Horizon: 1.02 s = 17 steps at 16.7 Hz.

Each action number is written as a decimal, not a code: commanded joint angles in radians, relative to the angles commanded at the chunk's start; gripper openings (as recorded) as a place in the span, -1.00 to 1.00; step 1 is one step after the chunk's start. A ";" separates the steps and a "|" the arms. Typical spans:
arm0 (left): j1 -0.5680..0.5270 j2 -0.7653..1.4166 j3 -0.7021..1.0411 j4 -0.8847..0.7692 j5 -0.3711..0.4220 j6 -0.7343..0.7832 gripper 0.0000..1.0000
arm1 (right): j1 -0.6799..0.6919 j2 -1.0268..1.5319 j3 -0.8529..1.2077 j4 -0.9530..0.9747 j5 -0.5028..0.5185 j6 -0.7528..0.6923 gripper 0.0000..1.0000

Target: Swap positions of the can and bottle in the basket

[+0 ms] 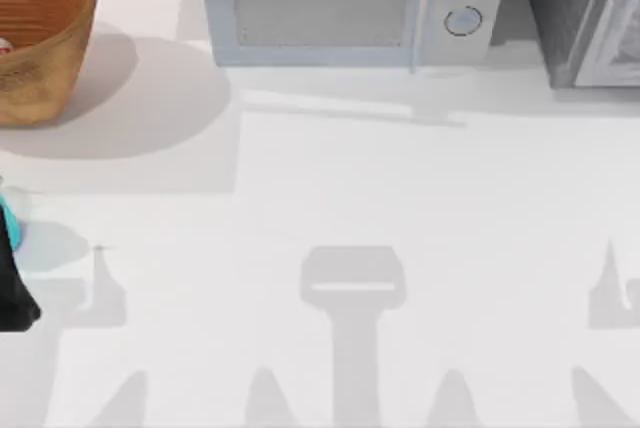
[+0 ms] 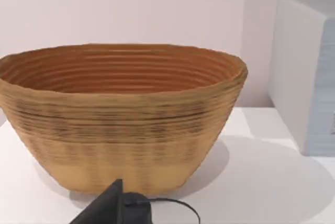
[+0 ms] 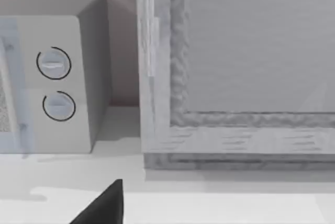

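The woven brown-orange basket (image 1: 40,43) stands at the table's far left corner, and the left wrist view looks at its ribbed wall (image 2: 120,130) from close by. Inside it, at the view's left edge, a sliver of the white and red can (image 1: 3,46) peeks out. A teal strip of the bottle (image 1: 6,223) shows at the left edge, nearer than the basket. My left gripper (image 1: 15,293) is a dark shape right beside the bottle; whether it holds the bottle I cannot tell. A dark tip of my right gripper (image 3: 104,205) shows in the right wrist view, facing the back right of the table.
A white microwave (image 1: 345,3) with two round dials stands along the back edge, right of the basket. A grey cabinet (image 1: 585,13) fills the back right corner. Open white tabletop (image 1: 350,178) stretches across the middle and front.
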 joint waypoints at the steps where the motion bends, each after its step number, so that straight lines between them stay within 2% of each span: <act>1: 0.000 0.000 0.000 0.000 0.000 0.000 1.00 | 0.000 0.000 0.000 0.000 0.000 0.000 1.00; 5: 0.013 0.054 0.041 -0.029 -0.002 0.001 1.00 | 0.000 0.000 0.000 0.000 0.000 0.000 1.00; 8: 0.038 0.190 0.158 -0.098 0.002 0.007 1.00 | 0.000 0.000 0.000 0.000 0.000 0.000 1.00; 12: 0.076 0.462 0.414 -0.232 0.024 0.024 1.00 | 0.000 0.000 0.000 0.000 0.000 0.000 1.00; 17: 0.125 0.906 0.842 -0.450 0.075 0.057 1.00 | 0.000 0.000 0.000 0.000 0.000 0.000 1.00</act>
